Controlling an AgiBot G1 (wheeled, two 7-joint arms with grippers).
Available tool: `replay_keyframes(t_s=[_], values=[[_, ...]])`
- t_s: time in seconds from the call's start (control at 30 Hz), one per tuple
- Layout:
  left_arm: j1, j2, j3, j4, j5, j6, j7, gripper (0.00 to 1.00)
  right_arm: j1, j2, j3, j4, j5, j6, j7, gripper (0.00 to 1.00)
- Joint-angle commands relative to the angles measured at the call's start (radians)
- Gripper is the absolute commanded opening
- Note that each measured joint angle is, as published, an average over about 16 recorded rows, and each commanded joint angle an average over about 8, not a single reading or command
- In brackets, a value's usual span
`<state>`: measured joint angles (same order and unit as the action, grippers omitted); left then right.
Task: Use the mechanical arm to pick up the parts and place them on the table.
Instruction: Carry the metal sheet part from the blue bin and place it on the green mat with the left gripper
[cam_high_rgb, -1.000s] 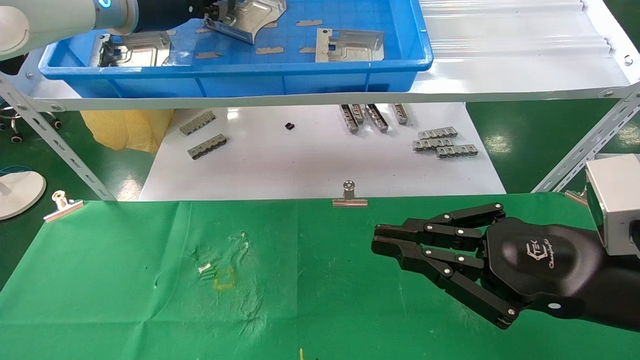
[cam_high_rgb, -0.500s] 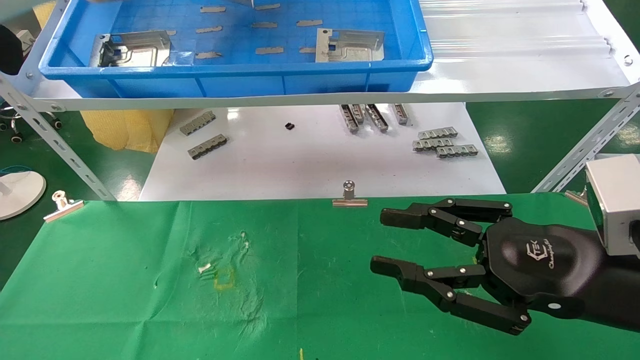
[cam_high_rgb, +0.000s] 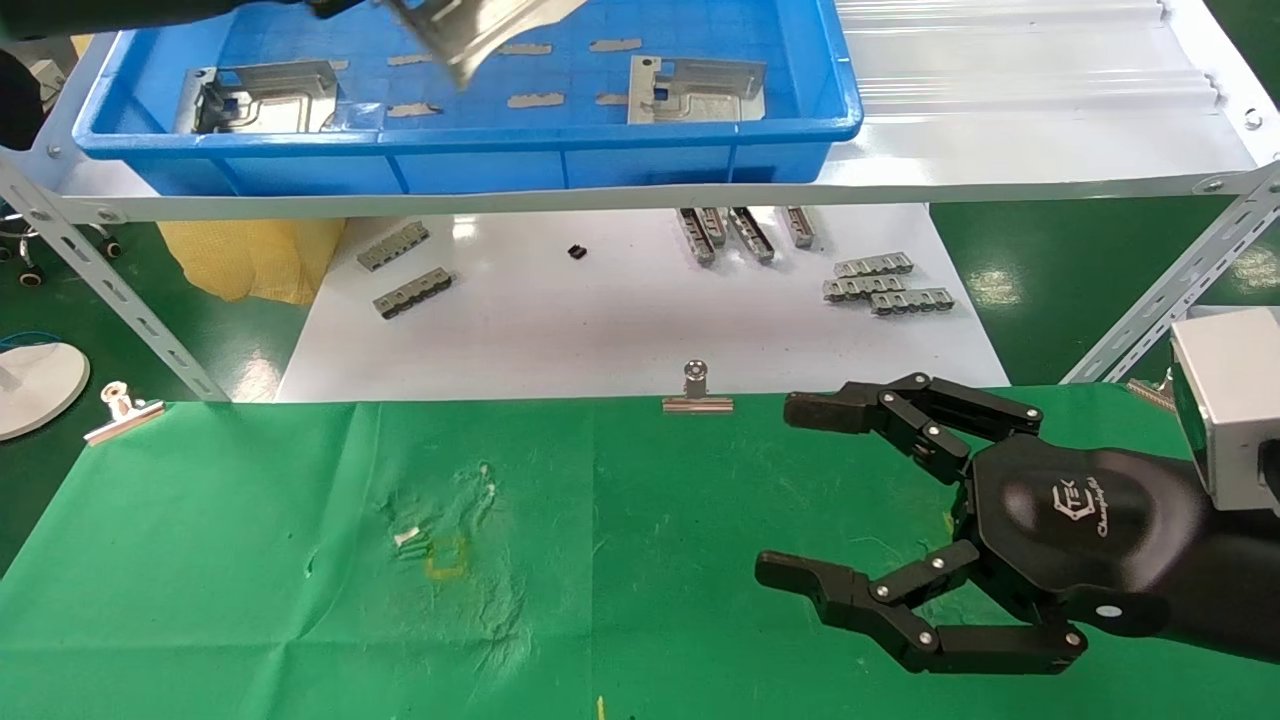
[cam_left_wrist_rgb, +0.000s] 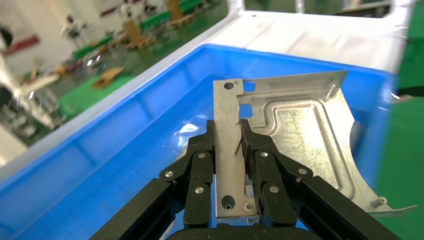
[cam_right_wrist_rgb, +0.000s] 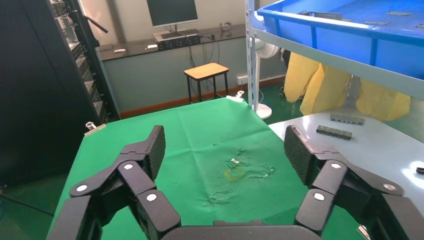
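My left gripper (cam_left_wrist_rgb: 228, 140) is shut on the edge of a silvery stamped part (cam_left_wrist_rgb: 300, 130) and holds it above the blue bin (cam_left_wrist_rgb: 125, 150). In the head view the held part (cam_high_rgb: 480, 25) hangs tilted at the top edge, over the bin (cam_high_rgb: 600, 150). Two more parts lie in the bin, one at its left end (cam_high_rgb: 265, 95) and one at its right (cam_high_rgb: 700, 88). My right gripper (cam_high_rgb: 785, 490) is wide open and empty, high over the right side of the green table (cam_high_rgb: 250, 600). The right wrist view shows its spread fingers (cam_right_wrist_rgb: 150, 150) above the cloth.
Small grey toothed strips (cam_high_rgb: 885, 285) lie on the white board (cam_high_rgb: 600, 320) below the shelf. Binder clips (cam_high_rgb: 697, 390) (cam_high_rgb: 122, 410) hold the cloth's far edge. A scuffed yellowish mark (cam_high_rgb: 445, 555) is left of centre. Slanted shelf legs (cam_high_rgb: 1160, 310) stand at the right.
My right gripper has gone from shut to wide open, staying in place. My left gripper has lifted the part up from the bin's floor, and it now hangs tilted.
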<state>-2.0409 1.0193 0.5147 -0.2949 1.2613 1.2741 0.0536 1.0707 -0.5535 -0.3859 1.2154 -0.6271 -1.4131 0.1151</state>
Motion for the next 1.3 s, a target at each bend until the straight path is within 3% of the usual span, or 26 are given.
replay_keyframes(t_s=[0.03,0.33,0.67,0.93,1.3], values=[[0.010,-0.036,-0.015,-0.005,-0.026,0.066,0.067,0.00,0.000,0.000,0.000,0.000,0.000,0.000,0.000,1.00],[0.069,-0.151,-0.034,-0.013,-0.099,0.307,0.296,0.00,0.000,0.000,0.000,0.000,0.000,0.000,0.000,1.00],[0.227,-0.250,0.081,-0.174,-0.184,0.327,0.399,0.00,0.000,0.000,0.000,0.000,0.000,0.000,0.000,1.00],[0.342,-0.219,0.207,-0.174,-0.192,0.309,0.473,0.00,0.000,0.000,0.000,0.000,0.000,0.000,0.000,1.00],[0.371,-0.157,0.310,-0.051,-0.121,0.308,0.622,0.00,0.000,0.000,0.000,0.000,0.000,0.000,0.000,1.00]])
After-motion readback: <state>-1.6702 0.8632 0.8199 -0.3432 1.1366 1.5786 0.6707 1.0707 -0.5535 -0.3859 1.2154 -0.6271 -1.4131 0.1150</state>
